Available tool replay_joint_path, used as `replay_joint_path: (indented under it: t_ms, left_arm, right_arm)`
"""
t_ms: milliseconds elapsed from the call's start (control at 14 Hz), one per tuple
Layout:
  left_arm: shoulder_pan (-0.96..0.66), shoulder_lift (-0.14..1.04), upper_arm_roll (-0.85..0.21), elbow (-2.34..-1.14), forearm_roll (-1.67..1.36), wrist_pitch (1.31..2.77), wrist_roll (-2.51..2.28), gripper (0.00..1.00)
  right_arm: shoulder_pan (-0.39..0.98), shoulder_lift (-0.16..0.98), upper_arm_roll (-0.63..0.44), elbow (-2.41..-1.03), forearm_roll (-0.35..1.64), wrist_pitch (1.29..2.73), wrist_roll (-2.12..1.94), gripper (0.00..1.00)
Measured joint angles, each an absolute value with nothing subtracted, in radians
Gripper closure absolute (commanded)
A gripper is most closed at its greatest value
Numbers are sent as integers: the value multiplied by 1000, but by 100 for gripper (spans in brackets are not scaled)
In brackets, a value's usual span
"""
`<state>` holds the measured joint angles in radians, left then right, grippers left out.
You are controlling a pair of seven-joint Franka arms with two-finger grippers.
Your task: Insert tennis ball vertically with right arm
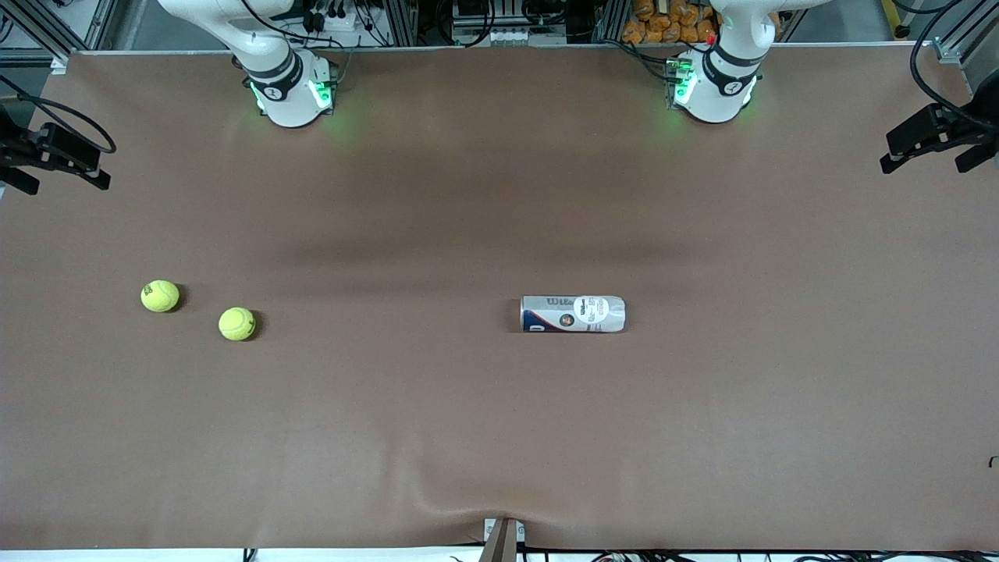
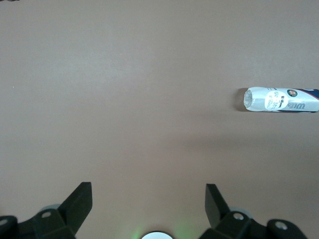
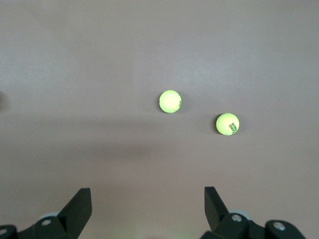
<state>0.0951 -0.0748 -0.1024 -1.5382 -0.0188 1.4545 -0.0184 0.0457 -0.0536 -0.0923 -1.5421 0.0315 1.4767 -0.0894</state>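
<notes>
Two yellow-green tennis balls lie on the brown table toward the right arm's end: one [image 1: 160,296] farther from the front camera, one [image 1: 236,323] nearer. Both show in the right wrist view, the first [image 3: 227,124] and the second [image 3: 170,101]. A clear tennis-ball can [image 1: 573,314] with a white and blue label lies on its side near the table's middle; it also shows in the left wrist view [image 2: 281,100]. My right gripper [image 3: 148,199] is open and empty, high over bare table. My left gripper [image 2: 148,199] is open and empty, high over bare table. Both hands show in the front view.
The right arm's base [image 1: 290,90] and the left arm's base [image 1: 714,90] stand at the table's edge farthest from the front camera. My black grippers hang over both table ends. The brown cover has a wrinkle [image 1: 468,499] at the nearest edge.
</notes>
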Motion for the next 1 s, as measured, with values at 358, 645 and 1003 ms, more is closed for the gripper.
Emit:
replay_joint_path:
  t_ms: [358, 645, 1003]
  left_arm:
    - [94, -74, -104, -1538, -18, 1449, -18, 0]
    - [97, -71, -102, -1538, -16, 1448, -18, 0]
    - [94, -54, -106, -1539, -16, 1446, -16, 0]
  right_arm:
    - [45, -54, -95, -1542, 32, 1473, -89, 0]
    - [45, -54, -96, -1542, 32, 1471, -89, 0]
    - [45, -54, -97, -1542, 32, 1471, -89, 0]
